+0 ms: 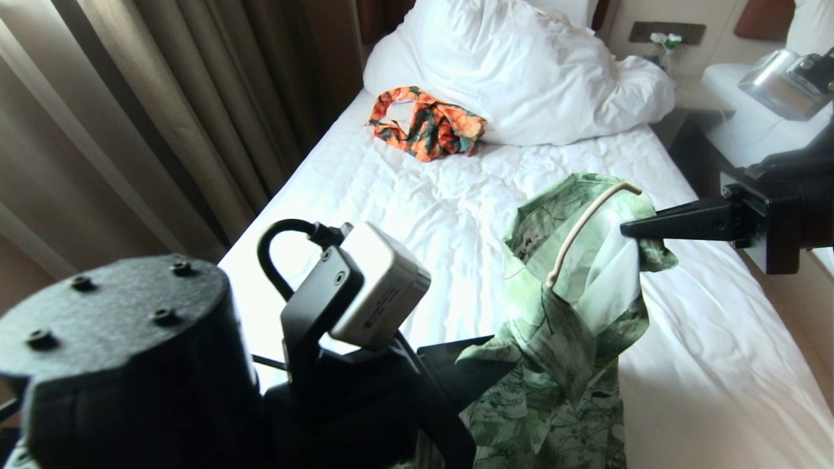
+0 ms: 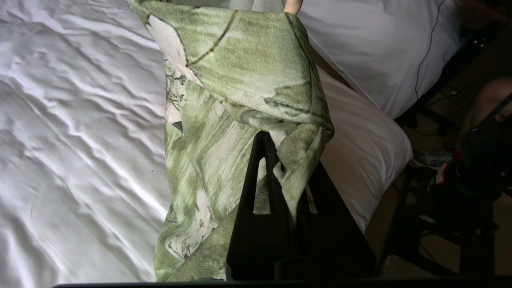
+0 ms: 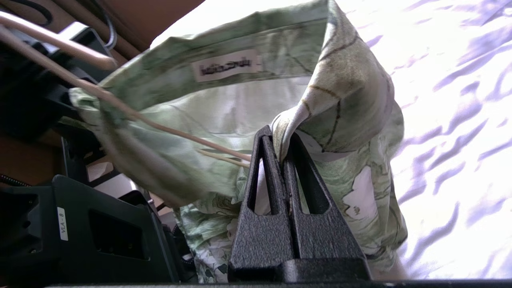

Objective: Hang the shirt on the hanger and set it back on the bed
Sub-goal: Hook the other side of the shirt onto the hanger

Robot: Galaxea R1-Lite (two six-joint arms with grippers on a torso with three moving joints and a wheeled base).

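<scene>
While the shirt point(image 1: 573, 312) is held up above the bed point(image 1: 417, 215), near its right edge and toward the foot end, it is gripped from two sides. The right gripper point(image 1: 625, 229) is reached in from beyond the bed's right edge, and its fingers are seen in the right wrist view pressed together on a fold of the shirt's fabric by the collar point(image 3: 286, 140). The left gripper point(image 2: 276, 156) is placed lower, at the foot end, its fingers partly covered in the head view by the cloth; in the left wrist view its fingers are closed on a bunched edge of the green cloth. The hanger point(image 1: 580, 231) is seen as a cream wire curving out of the shirt's neck opening, and in the right wrist view its thin wires point(image 3: 160, 128) are run inside the collar toward the right gripper's tips; whether the wire is also pinched cannot be told. The lower part of the shirt is draped down past the foot end of the bed. An orange and dark green garment point(image 1: 427, 124) is left crumpled on the sheet near the left edge, touching the bunched white duvet point(image 1: 521, 71) at the head end. Brown curtains point(image 1: 150, 111) are hung beside the left edge.
</scene>
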